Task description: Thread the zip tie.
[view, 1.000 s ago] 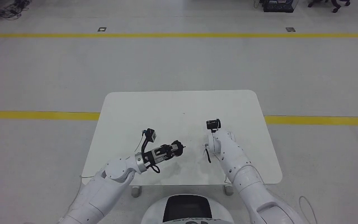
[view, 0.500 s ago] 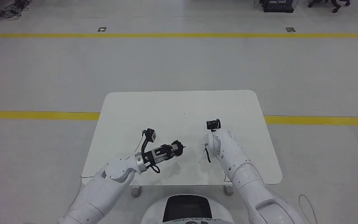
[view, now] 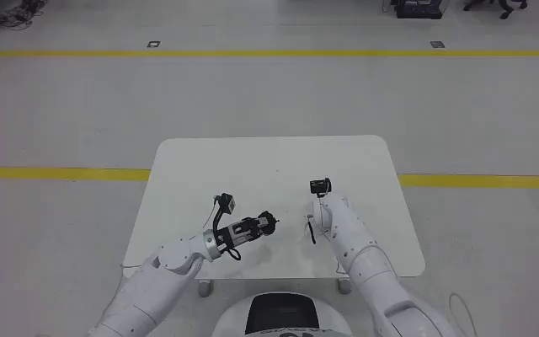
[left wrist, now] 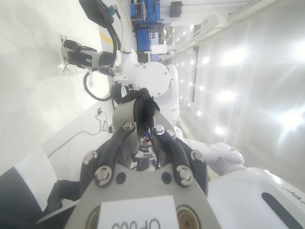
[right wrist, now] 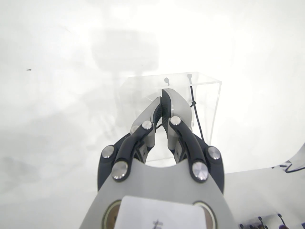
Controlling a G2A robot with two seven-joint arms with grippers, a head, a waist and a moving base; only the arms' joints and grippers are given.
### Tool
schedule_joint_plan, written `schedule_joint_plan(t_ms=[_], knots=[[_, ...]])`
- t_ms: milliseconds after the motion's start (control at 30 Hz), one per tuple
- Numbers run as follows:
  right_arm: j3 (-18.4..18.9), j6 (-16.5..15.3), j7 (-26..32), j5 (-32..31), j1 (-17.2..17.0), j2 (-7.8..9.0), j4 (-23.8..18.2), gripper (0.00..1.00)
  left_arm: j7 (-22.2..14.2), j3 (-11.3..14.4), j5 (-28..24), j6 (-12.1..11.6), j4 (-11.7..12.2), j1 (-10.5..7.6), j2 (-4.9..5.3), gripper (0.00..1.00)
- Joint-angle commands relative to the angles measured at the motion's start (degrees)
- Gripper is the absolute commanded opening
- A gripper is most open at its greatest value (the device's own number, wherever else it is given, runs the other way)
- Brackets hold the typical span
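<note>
Right fingers [right wrist: 177, 106] were pressed together at their tips, just in front of a clear box [right wrist: 213, 101]. A thin dark line showed between them lower down, but I could not tell if they really pinched something. Left fingers [left wrist: 124, 114] were closed too and hung over the desk [view: 253, 160], apart from the box. Whether anything sat between their pads was hidden.

The box stood near the desk's edge closest to the robot, a little to the right of its middle. The zip tie [right wrist: 195, 113], black and thin, came out of one small hole in a wall of the box. It ran down beside the right fingers and had a small lump halfway. A second hole [right wrist: 166, 80] beside the first had a dark piece of the tie in it.

In my judgement the threading was begun but not finished. The tie showed at both holes, and had yet to be pulled tight.
</note>
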Motion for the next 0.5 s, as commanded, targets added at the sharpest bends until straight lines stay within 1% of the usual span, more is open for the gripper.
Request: schedule_joint_plan(t_ms=[0,233,367,400,433,467], knots=[[0.2,-0.2,0.2,-0.1,-0.4,0.09,-0.9,0.00,0.0,0.0,0.0,0.0,0.0,0.00,0.00,0.00],[0.6,-0.5,0.8,-0.5,-2.0,0.41,-3.7,0.00,0.0,0.0,0.0,0.0,0.0,0.00,0.00,0.00],[0.8,-0.7,1.0,-0.7,-2.2,0.51,-4.1,0.00,0.0,0.0,0.0,0.0,0.0,0.00,0.00,0.00],[0.8,-0.8,1.0,-0.5,-2.3,0.52,-4.2,0.05,0.0,0.0,0.0,0.0,0.0,0.00,0.00,0.00],[0.8,-0.9,0.8,-0.5,-2.3,0.54,-4.3,0.24,0.0,0.0,0.0,0.0,0.0,0.00,0.00,0.00],[0.8,-1.0,0.5,-0.5,-2.3,0.55,-4.5,0.38,0.0,0.0,0.0,0.0,0.0,0.00,0.00,0.00]])
